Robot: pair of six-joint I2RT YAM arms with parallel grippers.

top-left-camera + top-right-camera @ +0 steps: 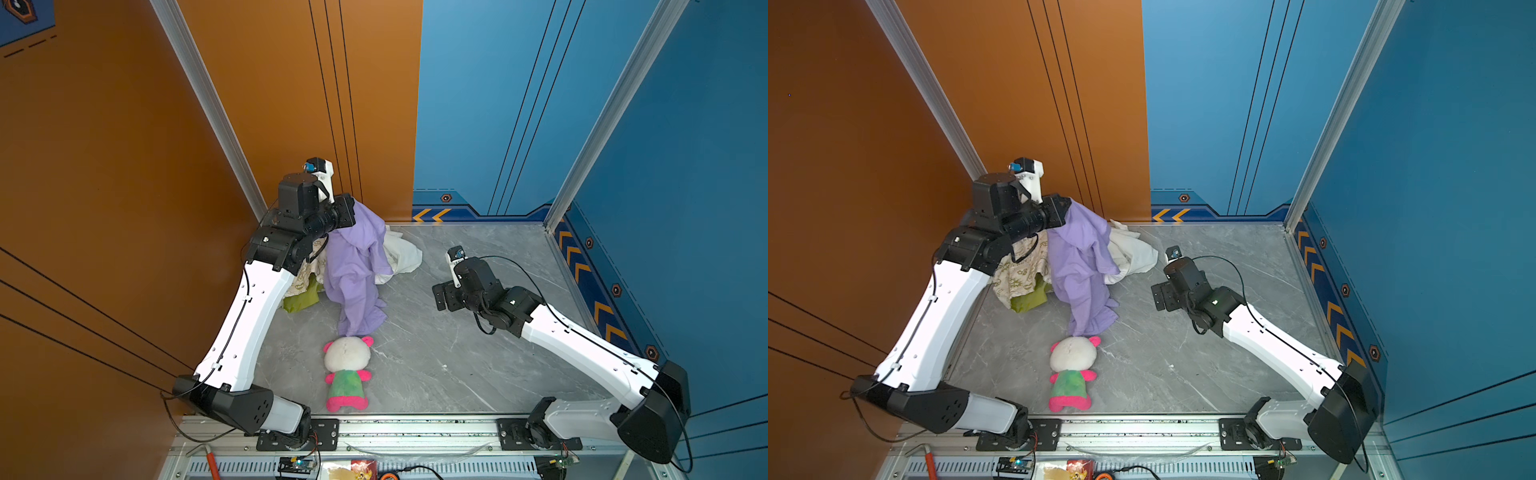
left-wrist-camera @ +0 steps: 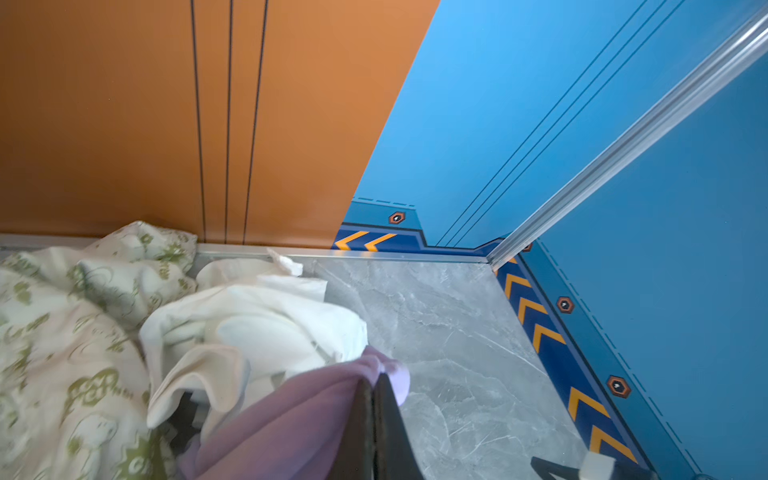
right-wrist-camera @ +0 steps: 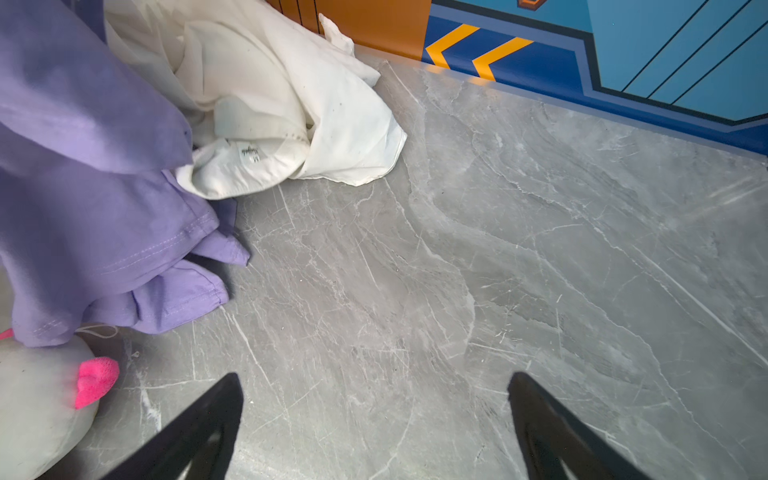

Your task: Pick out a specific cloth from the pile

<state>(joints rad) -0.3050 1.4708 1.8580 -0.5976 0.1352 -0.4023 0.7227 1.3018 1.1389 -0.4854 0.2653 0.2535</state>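
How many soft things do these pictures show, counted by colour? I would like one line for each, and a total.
Lavender cloth: 1
White cloth: 1
Cream cloth with green print: 1
Olive-green piece: 1
Pink-and-green plush toy: 1
Total: 5

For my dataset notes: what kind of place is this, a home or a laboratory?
Most likely a robot test booth, not a home: robot arms bolted to a metal rail, a printed orange wall and blue wall, and a marble-look table.
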